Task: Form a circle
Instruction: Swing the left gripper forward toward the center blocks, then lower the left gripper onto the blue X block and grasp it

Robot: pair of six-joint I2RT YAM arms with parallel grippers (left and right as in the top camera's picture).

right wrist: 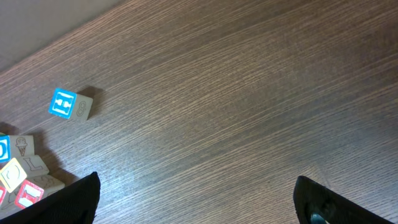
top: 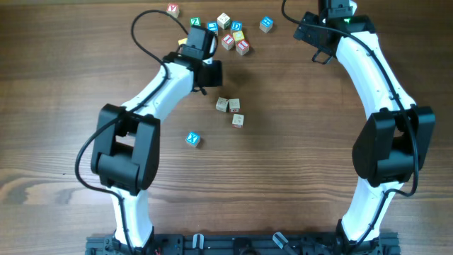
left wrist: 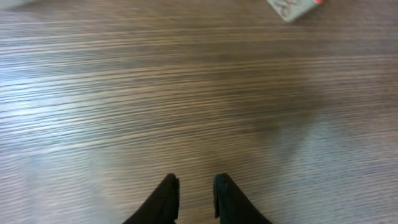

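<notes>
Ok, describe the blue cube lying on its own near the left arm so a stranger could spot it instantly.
In the overhead view, find the left arm's bulky black elbow; just right of it, on the bare wooden table, lies the blue cube. It has a white X on top and sits alone, below and left of three pale wooden cubes.

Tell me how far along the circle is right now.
Early. Done: three pale cubes sit in a short arc in the middle; the blue X cube lies apart from them. In hand: nothing. The left gripper is barely parted over bare table, the right gripper wide open, both empty. Left: closing the ring, probably with the X cube and others from the pile at the far edge.
</notes>
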